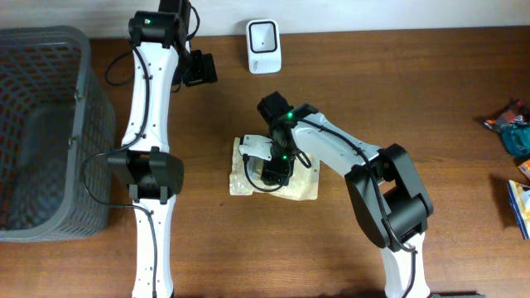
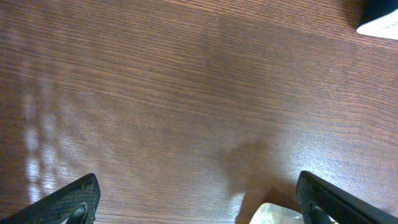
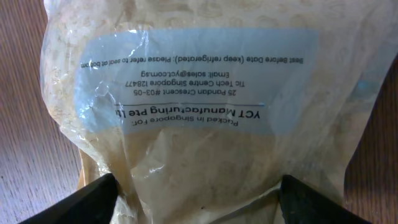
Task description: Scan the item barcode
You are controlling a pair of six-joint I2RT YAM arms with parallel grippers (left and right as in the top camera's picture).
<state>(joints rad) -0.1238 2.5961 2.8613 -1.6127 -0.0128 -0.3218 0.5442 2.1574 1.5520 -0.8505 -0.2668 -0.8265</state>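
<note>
Right gripper (image 3: 198,200) stands wide astride the labelled food packet (image 3: 199,134). Left gripper (image 2: 198,200) gapes at its eleven o'clock, barcode scanner (image 1: 263,45) at twelve

Glossy crinkled plastic packet (image 3: 199,124) on grained wooden table (image 2: 186,93)

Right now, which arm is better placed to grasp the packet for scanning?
Right. Its hand sits directly over the packet, fingers straddling it. The left hand hangs open over the table near the scanner, away from the packet.
</note>
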